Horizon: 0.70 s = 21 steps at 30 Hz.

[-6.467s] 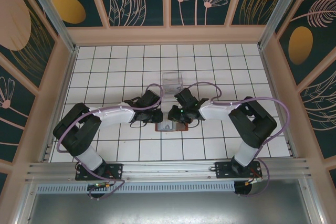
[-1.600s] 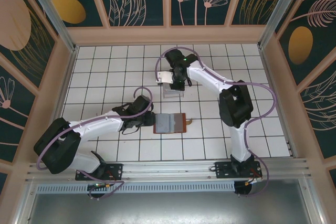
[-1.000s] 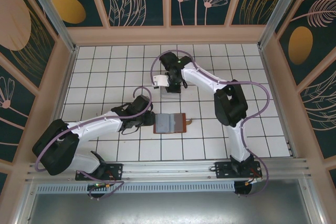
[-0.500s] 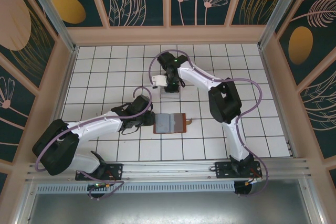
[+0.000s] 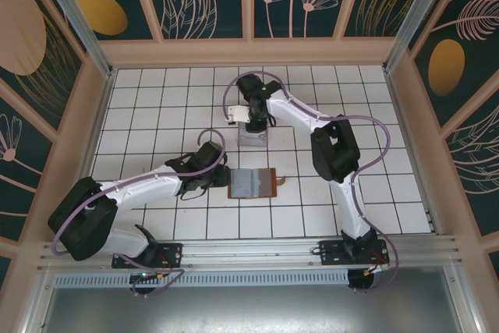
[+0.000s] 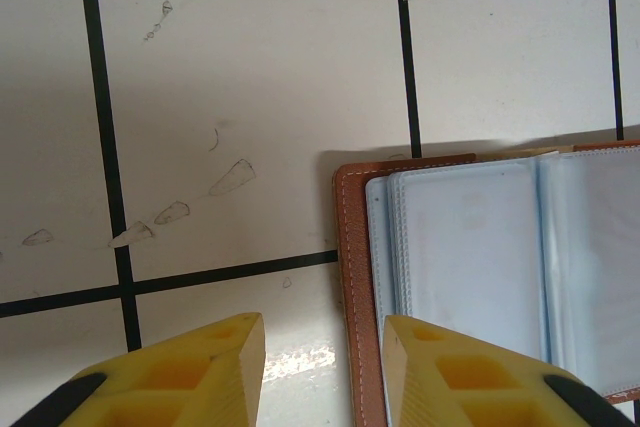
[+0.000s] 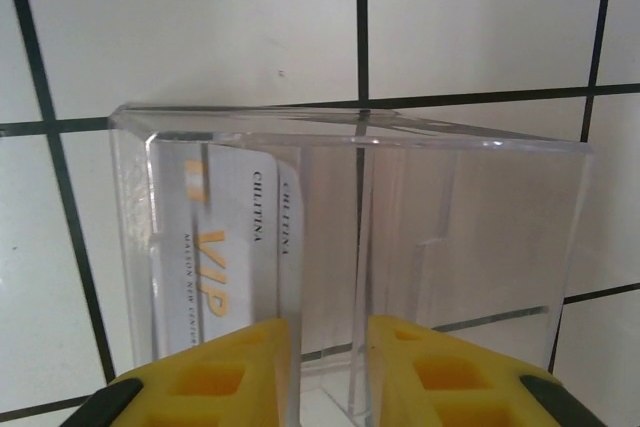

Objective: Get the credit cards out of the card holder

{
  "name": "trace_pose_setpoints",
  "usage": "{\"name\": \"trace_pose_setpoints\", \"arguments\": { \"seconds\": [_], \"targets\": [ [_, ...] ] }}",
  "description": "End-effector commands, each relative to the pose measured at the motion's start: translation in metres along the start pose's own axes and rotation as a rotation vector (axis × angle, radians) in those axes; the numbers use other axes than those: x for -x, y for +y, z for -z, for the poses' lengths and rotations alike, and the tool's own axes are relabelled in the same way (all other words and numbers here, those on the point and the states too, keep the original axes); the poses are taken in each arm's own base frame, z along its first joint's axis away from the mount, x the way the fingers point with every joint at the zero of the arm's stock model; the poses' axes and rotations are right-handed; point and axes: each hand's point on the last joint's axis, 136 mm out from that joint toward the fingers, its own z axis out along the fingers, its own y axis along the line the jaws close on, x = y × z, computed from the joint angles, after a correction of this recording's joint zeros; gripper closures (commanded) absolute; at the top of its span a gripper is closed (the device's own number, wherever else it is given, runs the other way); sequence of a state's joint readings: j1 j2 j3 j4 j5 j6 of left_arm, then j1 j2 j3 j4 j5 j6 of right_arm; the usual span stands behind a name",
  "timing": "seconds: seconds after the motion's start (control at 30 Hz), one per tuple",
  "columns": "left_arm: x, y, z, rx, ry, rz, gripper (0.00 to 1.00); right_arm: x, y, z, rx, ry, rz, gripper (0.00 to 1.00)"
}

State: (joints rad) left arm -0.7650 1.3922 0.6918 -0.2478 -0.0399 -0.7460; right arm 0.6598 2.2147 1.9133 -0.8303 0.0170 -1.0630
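Cards (image 7: 225, 247) stand in one tray (image 7: 480, 217) compartment, right hand (image 7: 328, 367) just above, slightly open, empty. Holder (image 6: 350, 277) lies open by the open, empty left hand (image 6: 322, 367). Rising askew, the right hand could catch and tip the tray

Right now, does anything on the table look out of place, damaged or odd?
Nothing looks spilled or damaged. The card holder lies open and flat; cards stand in one compartment of the clear tray. Only faint scuff marks on the tile beside the card holder stand out.
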Motion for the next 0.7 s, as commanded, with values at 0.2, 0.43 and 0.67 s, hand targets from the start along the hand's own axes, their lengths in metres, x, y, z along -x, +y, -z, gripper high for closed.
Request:
{"name": "trace_pose_setpoints", "arguments": {
  "seconds": [0.2,0.43,0.67],
  "targets": [
    [-0.005,0.002,-0.004,0.008,0.020,0.000,0.62,0.004,-0.018,0.026,-0.108,-0.043,-0.082,0.72],
    [-0.007,-0.004,-0.011,-0.008,0.041,-0.011,0.62,0.000,-0.020,0.036,-0.179,-0.081,-0.188,0.72],
    [-0.011,-0.010,-0.021,-0.028,0.081,-0.028,0.65,-0.002,-0.010,0.053,-0.195,-0.157,-0.345,0.74]
  ]
}}
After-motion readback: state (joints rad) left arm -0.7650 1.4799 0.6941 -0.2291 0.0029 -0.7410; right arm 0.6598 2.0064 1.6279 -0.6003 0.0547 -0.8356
